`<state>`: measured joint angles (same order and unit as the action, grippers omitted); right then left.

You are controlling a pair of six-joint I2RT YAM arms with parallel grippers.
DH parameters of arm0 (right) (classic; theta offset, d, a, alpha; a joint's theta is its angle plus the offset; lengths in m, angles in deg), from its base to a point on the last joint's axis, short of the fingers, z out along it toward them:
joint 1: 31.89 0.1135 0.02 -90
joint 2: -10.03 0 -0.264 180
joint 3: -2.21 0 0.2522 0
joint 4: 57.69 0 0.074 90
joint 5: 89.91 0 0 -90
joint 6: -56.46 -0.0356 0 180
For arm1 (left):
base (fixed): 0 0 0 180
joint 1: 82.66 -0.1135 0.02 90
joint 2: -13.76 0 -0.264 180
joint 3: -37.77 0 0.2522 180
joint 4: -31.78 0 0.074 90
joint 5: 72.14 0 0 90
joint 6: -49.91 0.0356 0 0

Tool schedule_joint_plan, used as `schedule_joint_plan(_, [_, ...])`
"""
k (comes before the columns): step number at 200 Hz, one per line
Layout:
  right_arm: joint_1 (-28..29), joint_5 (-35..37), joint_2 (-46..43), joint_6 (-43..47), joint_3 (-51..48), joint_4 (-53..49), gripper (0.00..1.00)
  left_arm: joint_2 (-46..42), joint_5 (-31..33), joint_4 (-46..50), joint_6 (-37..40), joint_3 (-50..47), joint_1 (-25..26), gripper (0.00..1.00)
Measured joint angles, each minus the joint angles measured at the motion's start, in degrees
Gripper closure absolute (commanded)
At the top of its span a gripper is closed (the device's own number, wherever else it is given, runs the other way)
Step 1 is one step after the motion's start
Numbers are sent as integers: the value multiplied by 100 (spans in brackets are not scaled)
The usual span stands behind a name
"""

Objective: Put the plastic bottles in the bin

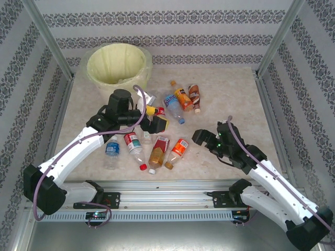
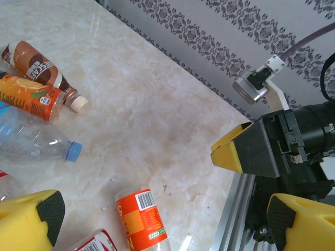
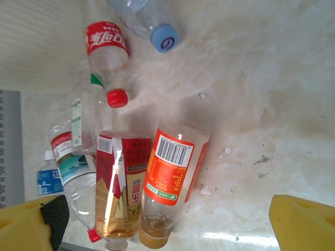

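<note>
The bin (image 1: 116, 64) is seen at the far left corner of the tabletop (image 1: 230, 99). The bottles (image 1: 134, 149) are laid on their sides across the tabletop, apart from the bin: three towards the far side, and a cluster nearer the arms. The left pincer (image 2: 165, 214) is held wide open with nothing gripped, and an orange bottle (image 2: 140, 219) is seen on the tabletop below its gap. The right pincer (image 3: 167, 214) is likewise spread wide and empty, above the orange bottle and a red-and-gold bottle (image 3: 118, 183) lying side by side.
</note>
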<state>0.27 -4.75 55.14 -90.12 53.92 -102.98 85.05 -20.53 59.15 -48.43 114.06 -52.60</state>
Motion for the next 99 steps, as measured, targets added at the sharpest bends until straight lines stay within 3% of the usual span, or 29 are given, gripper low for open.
schedule_joint_plan(99, [710,444,1486,-634,-98,1001,5,-109,485,-120,304,-4,356,0])
